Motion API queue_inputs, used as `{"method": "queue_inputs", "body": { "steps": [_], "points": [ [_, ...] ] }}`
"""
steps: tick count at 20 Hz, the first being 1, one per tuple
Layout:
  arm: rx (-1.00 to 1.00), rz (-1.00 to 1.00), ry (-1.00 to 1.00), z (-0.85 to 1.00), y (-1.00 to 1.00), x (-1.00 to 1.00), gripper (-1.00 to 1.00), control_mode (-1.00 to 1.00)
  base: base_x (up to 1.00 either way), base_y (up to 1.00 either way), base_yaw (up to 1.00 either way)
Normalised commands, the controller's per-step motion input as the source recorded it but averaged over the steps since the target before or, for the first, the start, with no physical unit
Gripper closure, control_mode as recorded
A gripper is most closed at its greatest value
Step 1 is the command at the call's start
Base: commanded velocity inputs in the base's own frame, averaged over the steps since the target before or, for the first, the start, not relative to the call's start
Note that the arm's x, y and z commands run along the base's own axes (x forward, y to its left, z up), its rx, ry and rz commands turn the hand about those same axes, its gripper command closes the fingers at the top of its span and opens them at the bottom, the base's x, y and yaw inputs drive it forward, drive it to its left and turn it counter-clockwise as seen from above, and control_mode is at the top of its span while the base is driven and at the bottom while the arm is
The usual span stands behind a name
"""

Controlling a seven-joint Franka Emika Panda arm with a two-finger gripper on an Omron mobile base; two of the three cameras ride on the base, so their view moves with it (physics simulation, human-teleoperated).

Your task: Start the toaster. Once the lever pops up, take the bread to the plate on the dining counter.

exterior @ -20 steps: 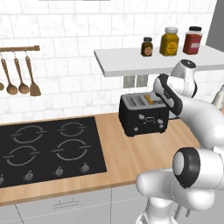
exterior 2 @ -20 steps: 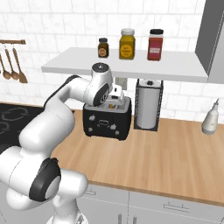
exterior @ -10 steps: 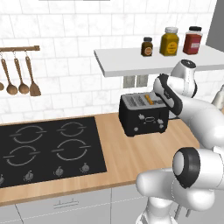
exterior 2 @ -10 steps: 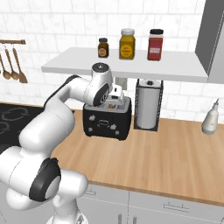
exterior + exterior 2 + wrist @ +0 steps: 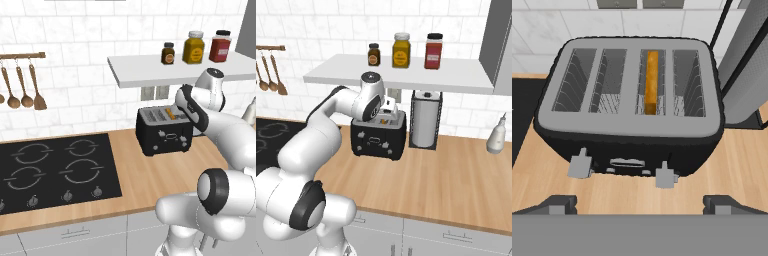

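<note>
Hand view looks down past the gripper (image 5: 640, 202), its fingers spread wide apart and holding nothing, onto the toaster (image 5: 629, 105) on the wooden surface (image 5: 542, 175). Two grey levers stick out of the toaster's front. The bread (image 5: 652, 80) stands edge-up in the third slot from the left. Behind it runs a white tiled wall (image 5: 577, 20).

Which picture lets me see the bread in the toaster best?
The hand view. It looks straight down into the toaster, so the bread shows as an orange strip standing in one slot. The left base view shows just a small orange bit on top. In the right base view the arm mostly hides it.
</note>
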Motion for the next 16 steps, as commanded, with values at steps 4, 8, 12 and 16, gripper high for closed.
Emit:
{"method": "queue_inputs", "body": {
  "steps": [4, 8, 12, 16],
  "points": [
    [0.00, 0.00, 0.00, 0.00, 0.00, 0.00, -1.00, -1.00, 0.00, 0.00, 0.00],
    [0.00, 0.00, 0.00, 0.00, 0.00, 0.00, -1.00, -1.00, 0.00, 0.00, 0.00],
    [0.00, 0.00, 0.00, 0.00, 0.00, 0.00, -1.00, -1.00, 0.00, 0.00, 0.00],
    [0.00, 0.00, 0.00, 0.00, 0.00, 0.00, -1.00, -1.00, 0.00, 0.00, 0.00]
  ]
}}
